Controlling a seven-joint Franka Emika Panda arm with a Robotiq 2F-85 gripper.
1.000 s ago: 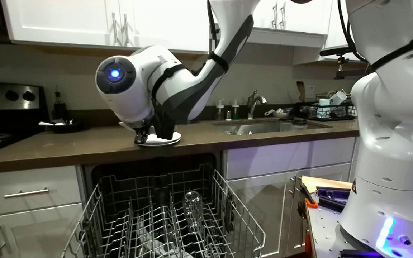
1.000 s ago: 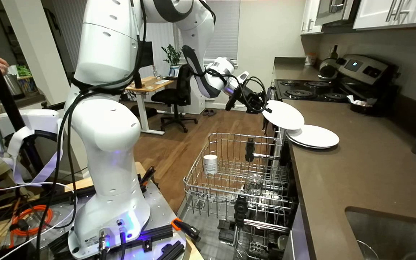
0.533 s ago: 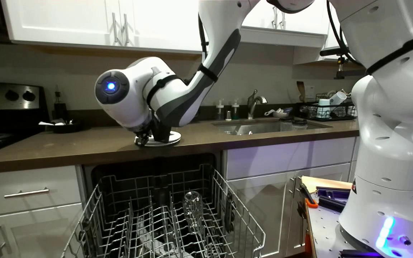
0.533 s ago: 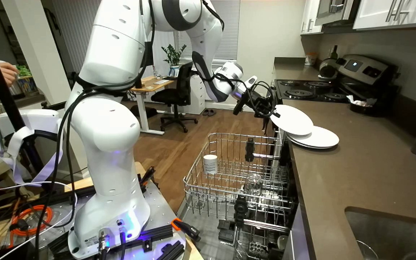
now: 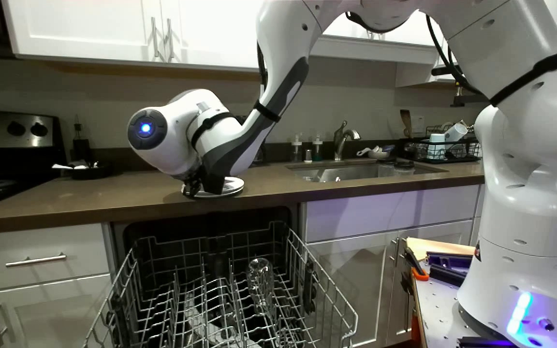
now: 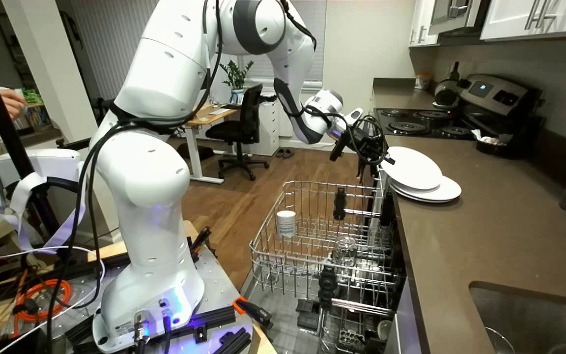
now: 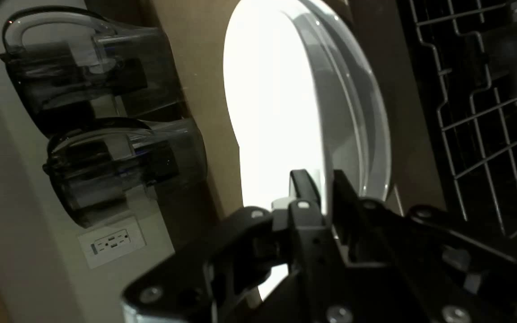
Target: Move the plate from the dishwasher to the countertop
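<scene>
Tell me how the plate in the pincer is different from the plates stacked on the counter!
The held plate is tilted, but the stacked plates lie flat on the countertop. The pincer grips the held plate by its edge, not the stacked plates. Both are round and white.

Your round white plate (image 6: pixel 412 168) tilts over flat brown countertop (image 6: pixel 499 241). In an exterior view, the grey-wire-racked dishwasher (image 6: pixel 290 257) sits at its eight o'clock.

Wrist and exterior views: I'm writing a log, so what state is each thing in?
Stacked plates: flat on the countertop.
Held plate: tilted above them, contact unclear.
Gripper: shut on that plate's rim.
Dishwasher: open, rack pulled out.
Upper cabinets: shut.
Cabinet drawer: shut.
Stove display: lit.
Base light: glowing blue.
</scene>
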